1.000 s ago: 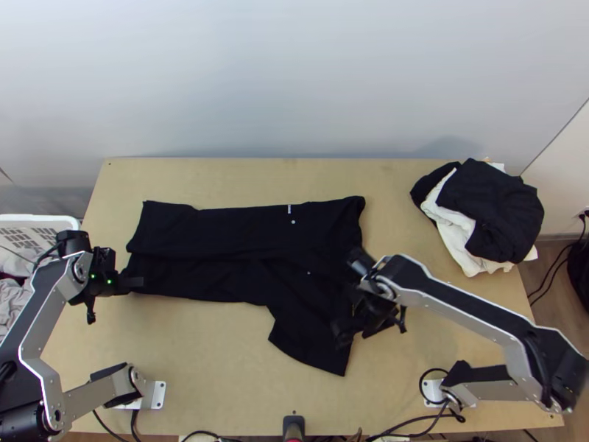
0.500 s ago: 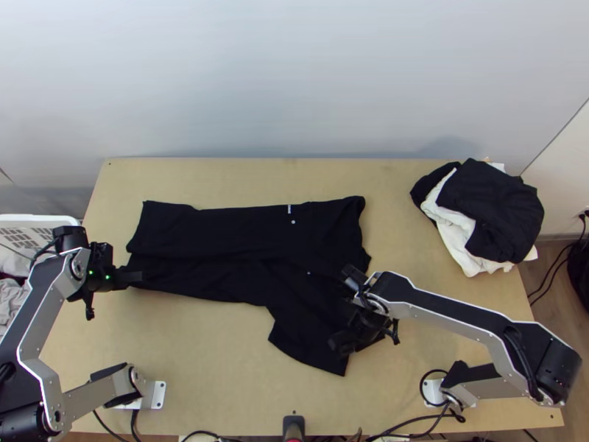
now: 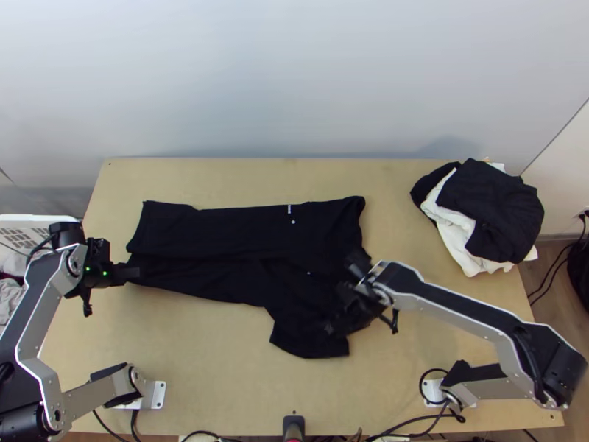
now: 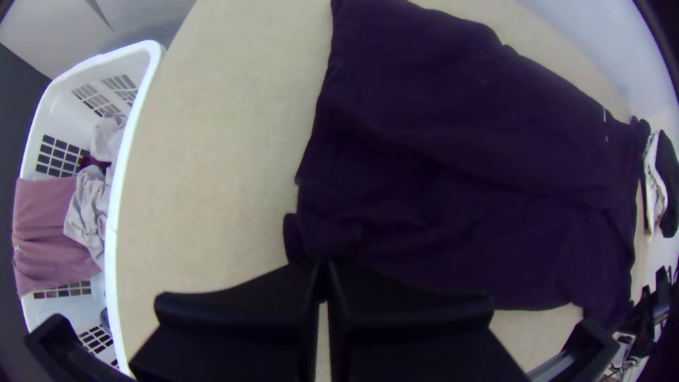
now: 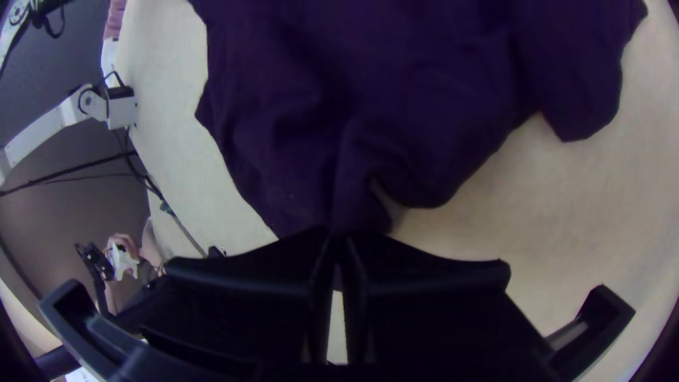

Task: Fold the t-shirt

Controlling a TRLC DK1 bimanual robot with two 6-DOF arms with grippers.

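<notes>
Okay, black t-shirt (image 3: 221,230) lay part-folded beside laundry basket (image 3: 40,218); left gripper (image 4: 323,265) was closed on its basket-side end, right gripper (image 5: 338,237) on the opposite end. Probably mid-fold; next needed a level two-arm lift.

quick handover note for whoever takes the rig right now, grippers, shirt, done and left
Left gripper: shut on the shirt's edge at the left end.
Right gripper: shut on a pinch of cloth at the right end's near corner.
T-shirt: dark, lying lengthwise across the table.
Done: far side looks folded over once.
Left: a near-side part juts out at the right; probably tuck that in, then fold the length shorter and release.
</notes>
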